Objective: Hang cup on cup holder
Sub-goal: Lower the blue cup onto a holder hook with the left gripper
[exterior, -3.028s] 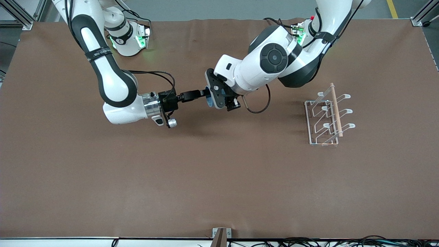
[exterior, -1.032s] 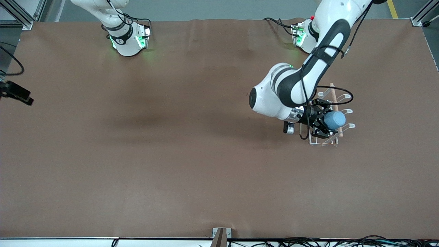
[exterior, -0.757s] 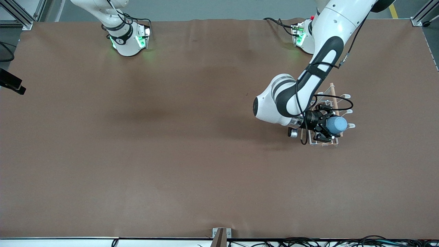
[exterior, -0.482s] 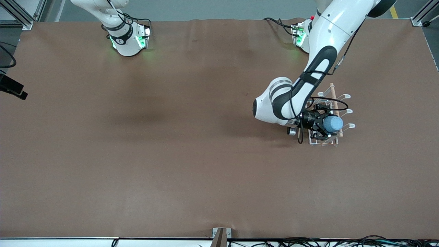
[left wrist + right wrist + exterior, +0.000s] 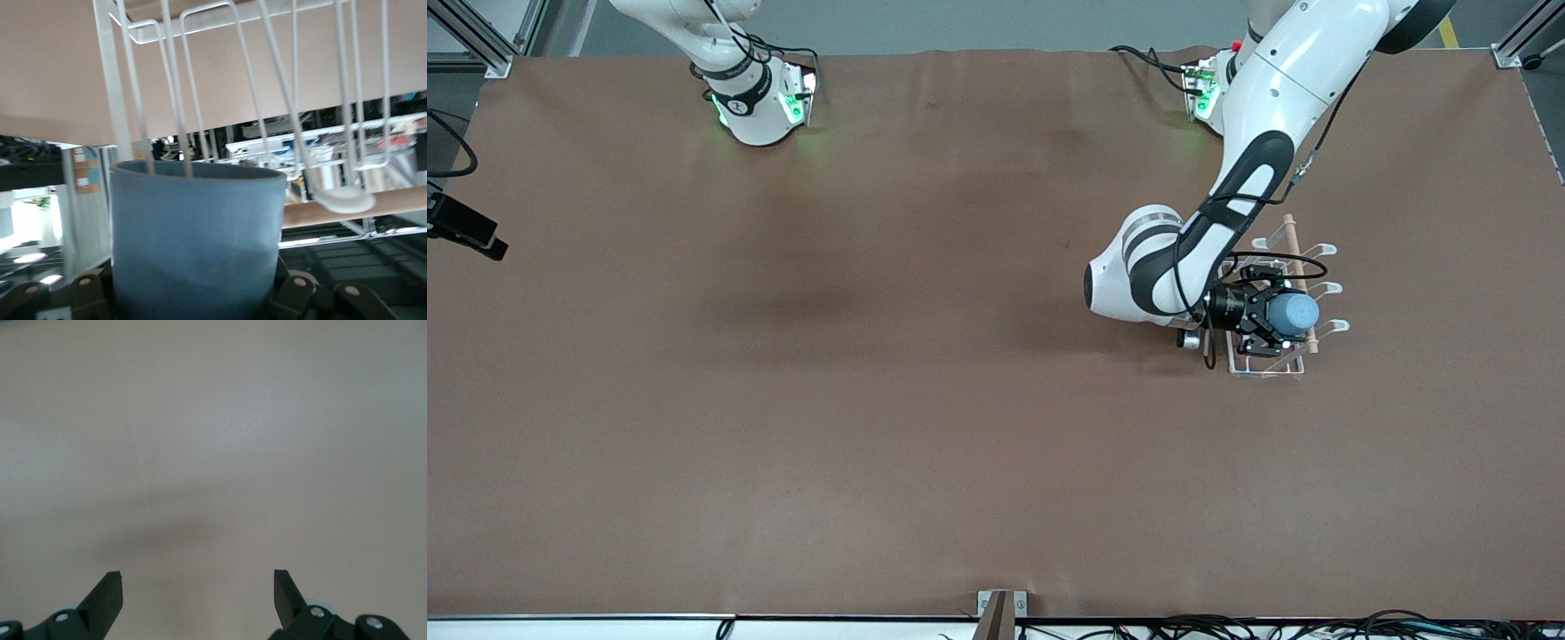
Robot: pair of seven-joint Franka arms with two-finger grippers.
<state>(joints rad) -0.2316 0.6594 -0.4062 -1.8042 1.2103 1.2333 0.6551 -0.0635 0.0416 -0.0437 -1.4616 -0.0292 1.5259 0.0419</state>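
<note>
My left gripper is shut on the light blue cup and holds it over the white wire cup holder, beside its wooden rod. In the left wrist view the cup fills the space between the jaws of the left gripper, and its far end is among the holder's wires. A round prong tip and the rod lie just past it. I cannot tell whether a prong is inside the cup. My right gripper waits open and empty at the right arm's end of the table.
The brown table cover is bare around the holder. The left arm's elbow hangs over the table beside the holder, toward the right arm's end. The right wrist view shows only bare cover.
The left gripper took the cup from the right gripper, carried it to the holder and in the last second eased it down among the wires. The right arm withdrew to the table's end.
</note>
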